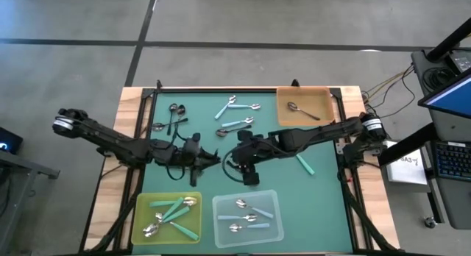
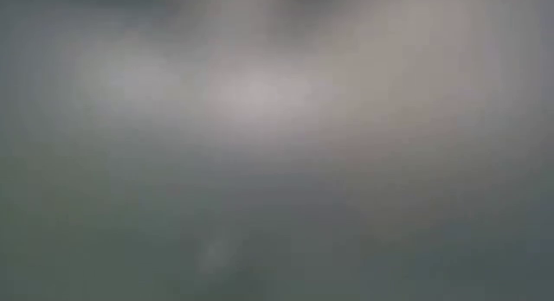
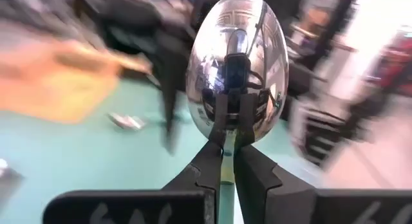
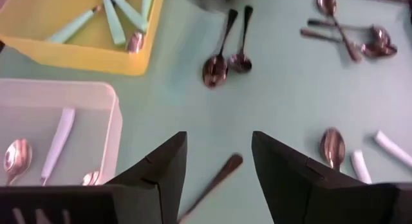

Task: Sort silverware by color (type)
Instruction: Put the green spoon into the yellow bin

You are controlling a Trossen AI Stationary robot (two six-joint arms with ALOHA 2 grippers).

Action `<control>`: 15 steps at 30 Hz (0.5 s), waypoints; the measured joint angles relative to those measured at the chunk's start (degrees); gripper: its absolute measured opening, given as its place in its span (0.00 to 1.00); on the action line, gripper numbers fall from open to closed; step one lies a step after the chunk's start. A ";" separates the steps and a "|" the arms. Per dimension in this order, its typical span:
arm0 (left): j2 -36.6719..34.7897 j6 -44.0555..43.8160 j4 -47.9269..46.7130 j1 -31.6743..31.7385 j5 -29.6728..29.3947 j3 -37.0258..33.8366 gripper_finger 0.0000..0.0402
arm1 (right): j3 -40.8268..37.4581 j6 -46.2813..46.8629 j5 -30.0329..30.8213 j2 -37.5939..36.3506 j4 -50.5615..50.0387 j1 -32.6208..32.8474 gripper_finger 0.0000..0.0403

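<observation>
A spoon is held up clear of the green mat by my left gripper (image 3: 226,153), which is shut on it. Its shiny bowl (image 3: 237,63) fills the left wrist view. In the high view this gripper (image 1: 210,159) is at mid-table. My right gripper (image 4: 219,166) is open just to its right (image 1: 235,154), above the mat, touching nothing. A black-handled spoon (image 4: 215,179) lies on the mat below its fingers. Loose spoons lie flat on the far half of the mat (image 1: 235,116). The low view shows only blur. My left gripper pinches the spoon between its two fingers at the neck just below the bowl (image 3: 226,137). A greenish sliver of handle (image 3: 226,176) runs back along the fingers. The fingers point about level toward the table's right. The bowl sticks out past the fingertips, clear of the mat.
A yellow tray (image 1: 193,228) with teal-handled spoons and a clear tray (image 1: 274,225) with light-blue-handled spoons stand at the near edge. An orange tray (image 1: 324,116) with one spoon stands at the far right. A teal-handled spoon (image 1: 305,165) lies partly under my right arm, its handle sticking out on the near side.
</observation>
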 joint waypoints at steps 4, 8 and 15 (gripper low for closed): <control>-4.39 -10.17 -10.07 -1.33 10.77 0.00 0.02 | 0.64 0.39 0.00 -0.01 -2.71 0.00 0.40; -8.17 -22.04 -18.60 -3.78 21.00 0.00 0.02 | 0.64 0.73 -0.04 -0.02 -3.83 0.00 0.38; -10.28 -39.63 -34.59 -13.76 28.53 0.00 0.02 | 0.45 2.32 -0.16 -0.02 -3.72 0.00 0.36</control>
